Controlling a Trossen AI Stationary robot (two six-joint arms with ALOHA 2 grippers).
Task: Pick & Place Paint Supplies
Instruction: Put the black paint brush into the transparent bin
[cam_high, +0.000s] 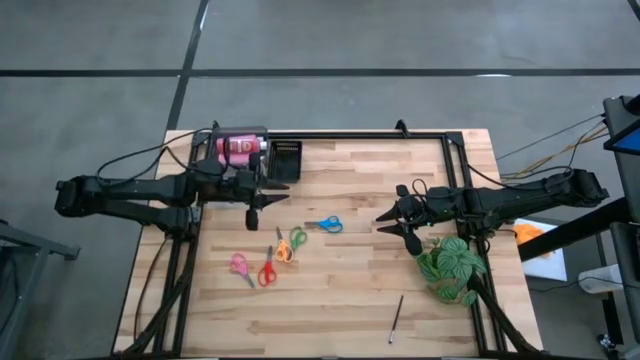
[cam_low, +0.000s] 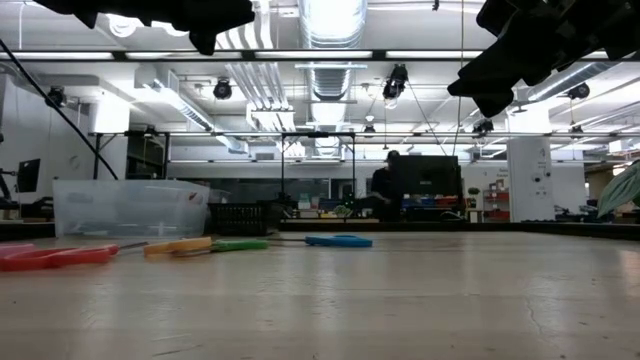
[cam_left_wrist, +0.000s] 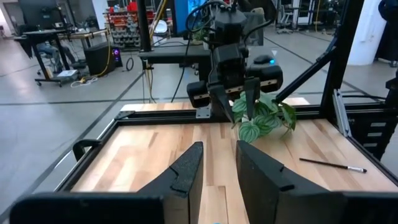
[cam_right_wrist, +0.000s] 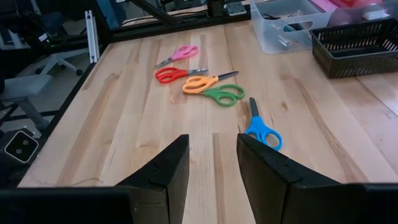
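Wooden table (cam_high: 350, 290) carries five scissors, including blue scissors (cam_high: 324, 224). Left gripper (cam_high: 254, 212) and right gripper (cam_high: 397, 228) hover spread, empty.

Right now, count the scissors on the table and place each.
5, all loose mid-table: pink scissors, red scissors, orange scissors crossing green scissors, blue scissors nearest the right arm. More may hide in the clear tub.

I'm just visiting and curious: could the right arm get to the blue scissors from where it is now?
Probably yes. The blue scissors lie alone on bare wood just ahead of the open right gripper, with nothing between them; the other scissors lie farther off.
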